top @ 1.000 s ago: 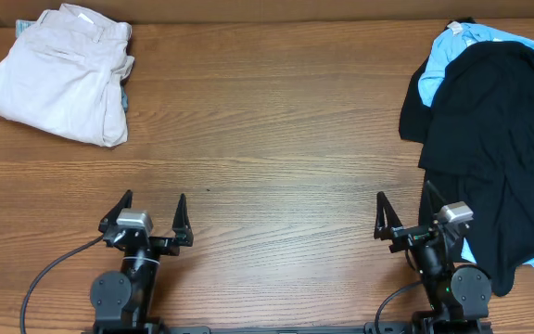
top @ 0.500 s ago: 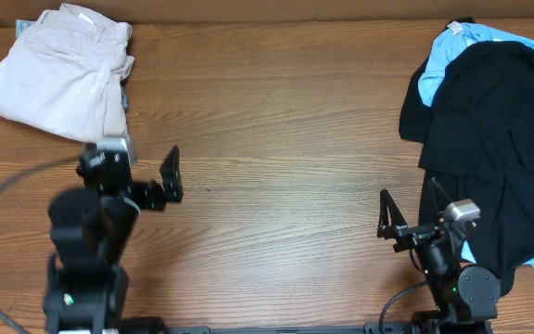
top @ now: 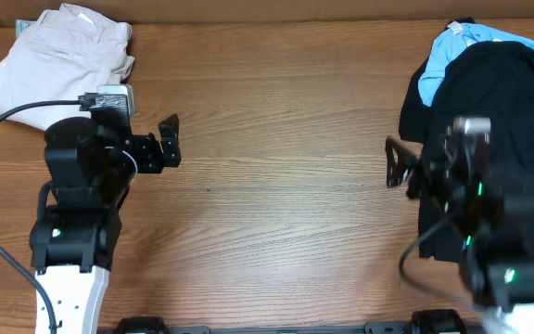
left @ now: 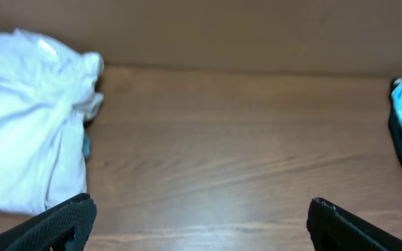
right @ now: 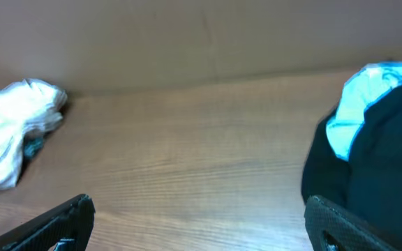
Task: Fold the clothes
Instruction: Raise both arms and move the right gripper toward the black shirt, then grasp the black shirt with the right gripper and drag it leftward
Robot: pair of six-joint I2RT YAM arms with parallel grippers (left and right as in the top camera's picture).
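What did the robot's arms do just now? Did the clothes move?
Both arms rose and swung out across the table, the left first, then the right. The left gripper and right gripper stayed open, holding nothing. The black T-shirt, light blue tee and beige trousers lay unmoved.

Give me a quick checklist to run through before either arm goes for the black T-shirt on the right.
1. The left gripper is open and empty: ok.
2. The right gripper is open and empty: ok.
3. The black T-shirt lies uppermost: ok.
4. The black T-shirt is spread flat: not ok, it is rumpled over the light blue tee.
5. The beige trousers lie apart from it: ok, far left corner.
6. The right gripper is free of the fabric: ok.
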